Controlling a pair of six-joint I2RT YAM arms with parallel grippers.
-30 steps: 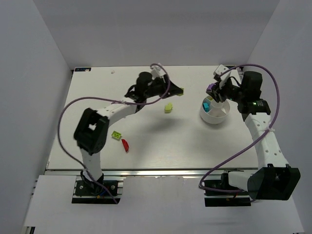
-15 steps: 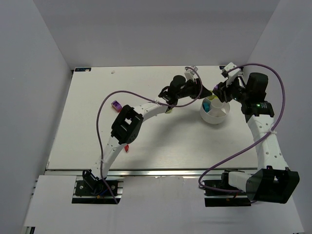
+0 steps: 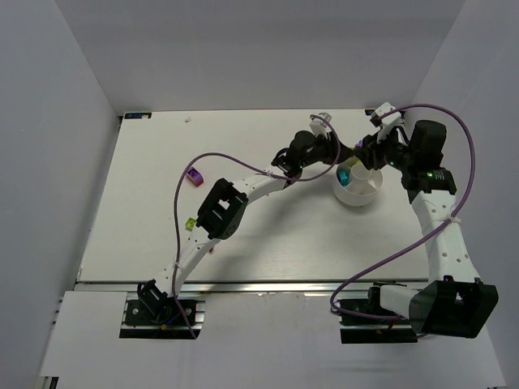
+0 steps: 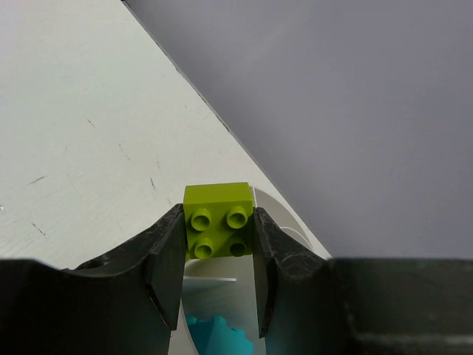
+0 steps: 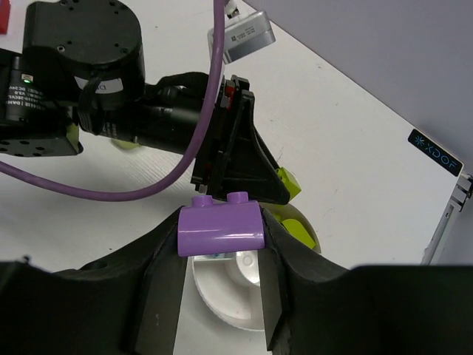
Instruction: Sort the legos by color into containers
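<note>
Both arms are built alike: the left arm (image 3: pixel 253 185) and right arm (image 3: pixel 442 239) have white tube links between blocky black joint housings. A loose purple cable loops wide of each, the left cable (image 3: pixel 175 219) and the right cable (image 3: pixel 467 162). The left base (image 3: pixel 158 312) and right base (image 3: pixel 377 312) are black. A green light (image 3: pixel 422 173) glows on the right arm's black wrist housing. The left wrist motor (image 5: pixel 81 29) is a round black can dotted with small screws, with a white camera box (image 5: pixel 240 33) beside it. The left fingers (image 4: pixel 166 259) and right fingers (image 5: pixel 159 285) are matte black, straight-edged and tapered.
</note>
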